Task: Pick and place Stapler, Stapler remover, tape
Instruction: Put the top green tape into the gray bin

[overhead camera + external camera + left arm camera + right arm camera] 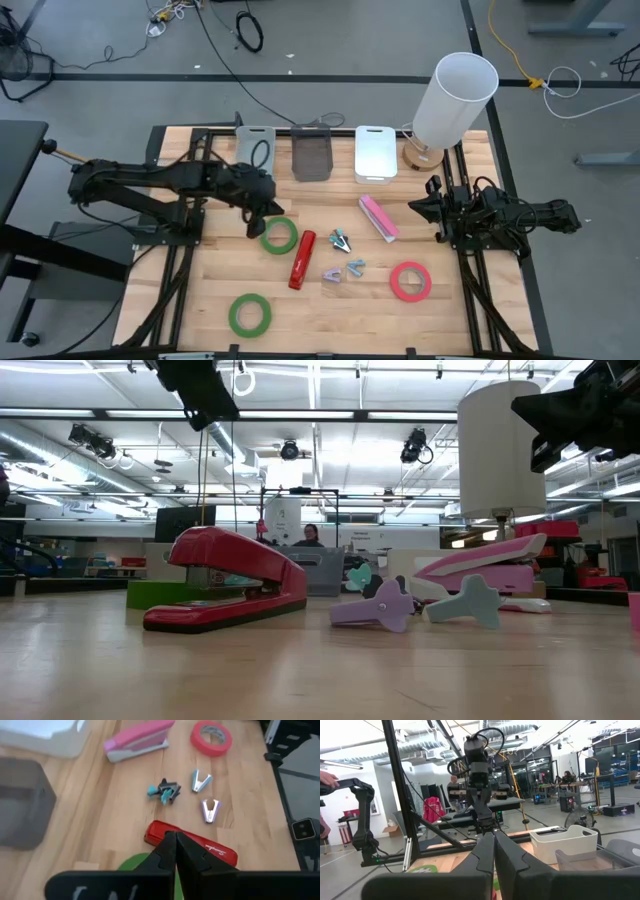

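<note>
Green tape (279,236) lies flat on the table (210,290), right beneath the left claw (255,228), whose fingers are pinched together with nothing between them. Just past that roll is the red stapler (302,258), and beyond it the removers (343,254). The pink stapler (379,217) and red tape (410,281) sit farther off, nearer the right claw (424,204), which waits at the table's right edge, also closed and empty. To my eye the green roll is the pick here: spread those fingers first, straddle one side of the ring, one finger inside the hole, then drop straight down before squeezing.
</note>
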{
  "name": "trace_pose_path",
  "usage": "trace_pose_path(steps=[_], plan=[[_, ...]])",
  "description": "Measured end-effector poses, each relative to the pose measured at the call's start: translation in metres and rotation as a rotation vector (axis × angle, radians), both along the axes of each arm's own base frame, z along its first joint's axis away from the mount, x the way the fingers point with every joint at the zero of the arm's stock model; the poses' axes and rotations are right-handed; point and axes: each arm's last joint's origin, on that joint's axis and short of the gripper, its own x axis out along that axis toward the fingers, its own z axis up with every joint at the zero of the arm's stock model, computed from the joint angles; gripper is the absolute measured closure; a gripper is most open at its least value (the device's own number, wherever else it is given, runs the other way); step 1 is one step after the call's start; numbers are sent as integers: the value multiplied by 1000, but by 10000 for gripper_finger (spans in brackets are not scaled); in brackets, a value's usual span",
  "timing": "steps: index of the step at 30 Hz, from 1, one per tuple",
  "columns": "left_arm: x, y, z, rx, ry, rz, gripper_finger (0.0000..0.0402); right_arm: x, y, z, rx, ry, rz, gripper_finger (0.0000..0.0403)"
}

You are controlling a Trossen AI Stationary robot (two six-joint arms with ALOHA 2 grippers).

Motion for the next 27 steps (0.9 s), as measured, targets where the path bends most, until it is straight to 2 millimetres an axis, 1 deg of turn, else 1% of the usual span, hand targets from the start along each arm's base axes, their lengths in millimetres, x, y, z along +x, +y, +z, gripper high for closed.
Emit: trace_pose_path(steps=[8, 11, 15, 20, 22, 27], plan=[[15, -1, -17, -93, 84, 54, 392, 0, 0, 0, 0, 0, 0, 386], [18, -1, -21, -103, 101, 65, 392, 0, 0, 0, 0, 0, 0, 386], [20, -1, -23, -175, 113, 136, 392, 0, 0, 0, 0, 0, 0, 386], [18, 0, -34, -184, 206, 162, 392, 0, 0, 0, 0, 0, 0, 386], [13, 0, -38, -177, 274, 173, 392, 0, 0, 0, 0, 0, 0, 386], [7, 2, -48, -157, 398, 268, 392, 0, 0, 0, 0, 2, 0, 386]])
